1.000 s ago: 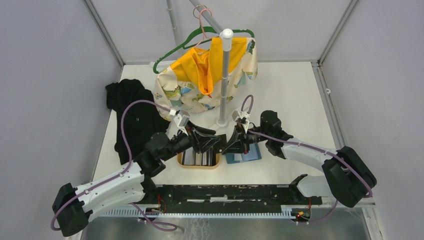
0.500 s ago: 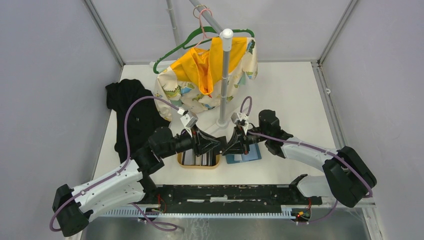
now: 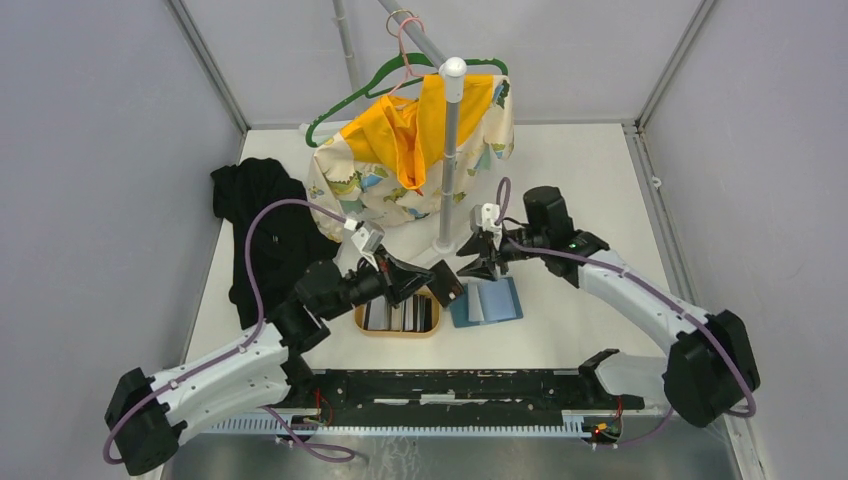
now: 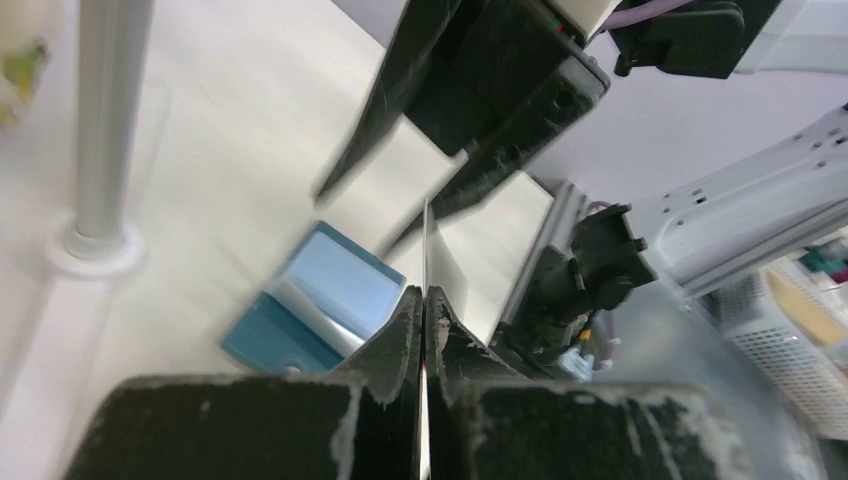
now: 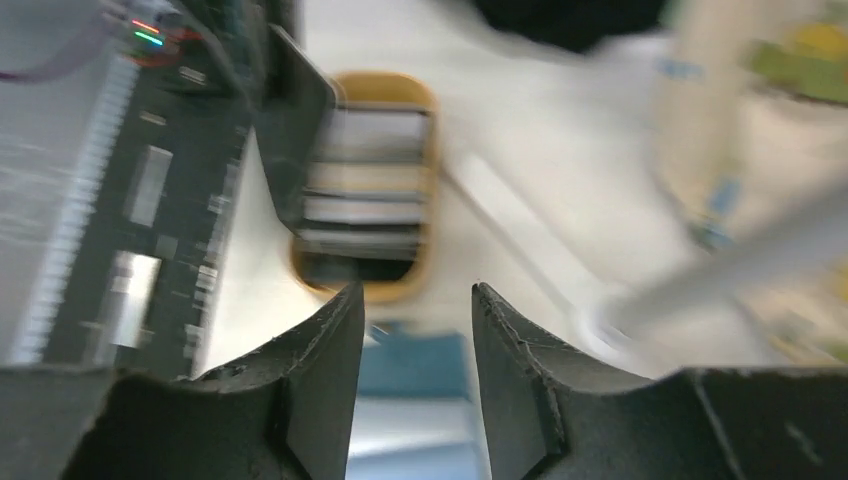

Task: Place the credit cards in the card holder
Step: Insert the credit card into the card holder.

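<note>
My left gripper (image 3: 436,284) (image 4: 425,292) is shut on a thin dark credit card (image 3: 449,285), which shows edge-on as a fine line (image 4: 425,245) between the jaws. It hangs between the tray and the card holder (image 3: 487,301), well above the table. The teal card holder lies open with its pale blue inside up (image 4: 335,290) (image 5: 415,385). More credit cards (image 3: 398,314) (image 5: 365,180) lie striped dark and light in the tan tray. My right gripper (image 3: 470,266) (image 5: 415,292) is open and empty, raised above the holder's far edge.
The tan oval wooden tray (image 3: 360,323) sits left of the holder. A grey stand's round base (image 3: 446,246) is just behind both grippers, its pole carrying hangers and a yellow patterned garment (image 3: 410,150). A black cloth (image 3: 262,225) lies at the far left.
The left gripper has closed on the card. The right gripper has opened, let go and drawn back up and to the right, away from the left one.
</note>
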You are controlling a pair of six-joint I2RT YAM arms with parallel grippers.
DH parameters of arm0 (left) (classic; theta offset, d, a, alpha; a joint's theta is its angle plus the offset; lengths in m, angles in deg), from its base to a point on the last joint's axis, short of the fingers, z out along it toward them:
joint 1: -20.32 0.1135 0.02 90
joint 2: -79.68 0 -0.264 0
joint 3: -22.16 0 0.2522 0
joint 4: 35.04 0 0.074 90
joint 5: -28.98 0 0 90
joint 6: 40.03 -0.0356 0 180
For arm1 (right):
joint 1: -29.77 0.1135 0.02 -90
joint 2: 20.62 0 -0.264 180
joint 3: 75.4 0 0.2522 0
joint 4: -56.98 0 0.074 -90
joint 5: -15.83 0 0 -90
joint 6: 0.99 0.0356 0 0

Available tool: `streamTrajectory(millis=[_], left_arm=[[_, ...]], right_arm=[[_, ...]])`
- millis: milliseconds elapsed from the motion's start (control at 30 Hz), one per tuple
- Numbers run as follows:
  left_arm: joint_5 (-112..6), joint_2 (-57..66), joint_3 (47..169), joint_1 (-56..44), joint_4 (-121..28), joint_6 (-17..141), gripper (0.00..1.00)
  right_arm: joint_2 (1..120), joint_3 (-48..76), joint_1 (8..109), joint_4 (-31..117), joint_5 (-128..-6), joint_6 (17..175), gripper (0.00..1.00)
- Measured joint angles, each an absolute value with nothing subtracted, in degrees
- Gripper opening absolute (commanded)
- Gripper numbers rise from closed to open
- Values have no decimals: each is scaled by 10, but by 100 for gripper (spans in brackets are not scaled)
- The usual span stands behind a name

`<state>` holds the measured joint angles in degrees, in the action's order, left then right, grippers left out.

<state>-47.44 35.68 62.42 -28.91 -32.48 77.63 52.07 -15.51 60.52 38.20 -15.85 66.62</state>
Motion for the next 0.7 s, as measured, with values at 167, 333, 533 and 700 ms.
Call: streamTrajectory(millis=[167, 333, 533, 700], left_arm=[[-476, 266, 558, -289, -183, 893, 2], [-469, 110, 571, -297, -117, 957, 2], [-474, 10, 647, -329, -89, 973, 2], [-488, -55, 683, -339, -89, 973, 2]], right_arm=[[464, -148, 566, 274, -307, 531, 55], [456, -206, 539, 228, -387, 493, 49], [502, -224, 457, 175, -406, 488, 30], [542, -224, 441, 148, -390, 488, 27]])
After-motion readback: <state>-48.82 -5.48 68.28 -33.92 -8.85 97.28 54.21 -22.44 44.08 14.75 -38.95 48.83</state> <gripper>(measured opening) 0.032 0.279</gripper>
